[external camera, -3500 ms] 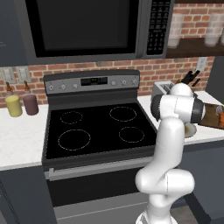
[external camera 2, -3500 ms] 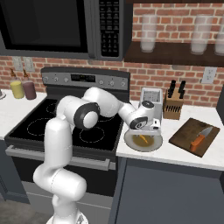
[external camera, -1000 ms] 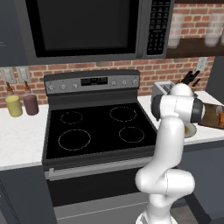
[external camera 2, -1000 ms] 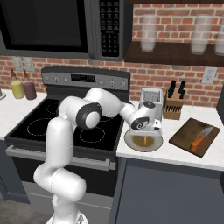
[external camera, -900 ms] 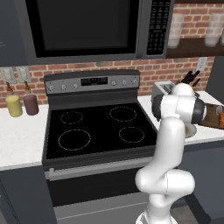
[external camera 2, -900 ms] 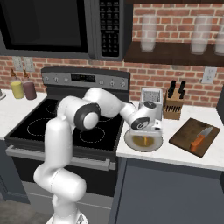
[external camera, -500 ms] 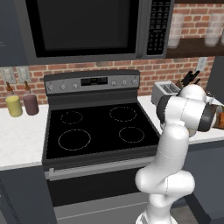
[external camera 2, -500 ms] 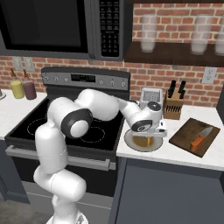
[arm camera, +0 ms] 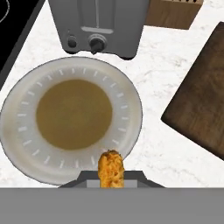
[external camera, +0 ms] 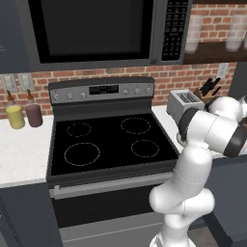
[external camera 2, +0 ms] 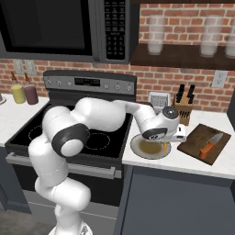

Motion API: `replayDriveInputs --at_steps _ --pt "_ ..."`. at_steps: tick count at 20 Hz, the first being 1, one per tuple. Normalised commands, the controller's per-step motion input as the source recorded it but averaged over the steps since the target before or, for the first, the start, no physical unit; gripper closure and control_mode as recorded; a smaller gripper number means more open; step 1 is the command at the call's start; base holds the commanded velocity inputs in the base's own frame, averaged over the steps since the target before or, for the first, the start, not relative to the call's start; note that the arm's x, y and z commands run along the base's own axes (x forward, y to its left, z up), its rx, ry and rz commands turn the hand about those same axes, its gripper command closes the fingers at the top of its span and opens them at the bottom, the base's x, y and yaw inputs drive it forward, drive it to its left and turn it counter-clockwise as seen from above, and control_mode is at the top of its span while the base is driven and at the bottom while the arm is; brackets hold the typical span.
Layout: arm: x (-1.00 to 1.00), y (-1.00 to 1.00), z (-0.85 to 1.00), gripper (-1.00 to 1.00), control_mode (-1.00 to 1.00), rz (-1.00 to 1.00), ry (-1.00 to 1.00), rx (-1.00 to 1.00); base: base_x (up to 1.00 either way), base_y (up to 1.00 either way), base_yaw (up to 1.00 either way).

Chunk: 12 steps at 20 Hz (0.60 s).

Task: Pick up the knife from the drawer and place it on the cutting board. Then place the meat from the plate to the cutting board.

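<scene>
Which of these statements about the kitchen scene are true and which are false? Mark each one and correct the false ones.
1. The knife lies on the cutting board. True.
2. The meat lies flat in the middle of the plate. False: the hand is shut on it, above the plate's rim.
3. The toaster stands beside the plate. True.
4. The plate sits on the stove. False: it sits on the white counter, right of the stove.
5. The meat is already on the cutting board. False: it is over the plate's edge.
</scene>
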Motion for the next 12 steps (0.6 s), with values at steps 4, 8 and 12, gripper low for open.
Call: replayDriveInputs --at_steps 4,8,12 --pt "-0.05 -0.6 0.41 1.0 -1.0 -0.05 -0.04 0.0 0.0 0.0 0.0" --pt "0.0 -0.67 0.16 1.0 -1.0 -0.08 -0.01 0.0 0.0 0.0 0.0" --pt "0.08 -0.67 0.0 1.0 -1.0 -0.1 0.0 0.0 0.0 0.0 0.0"
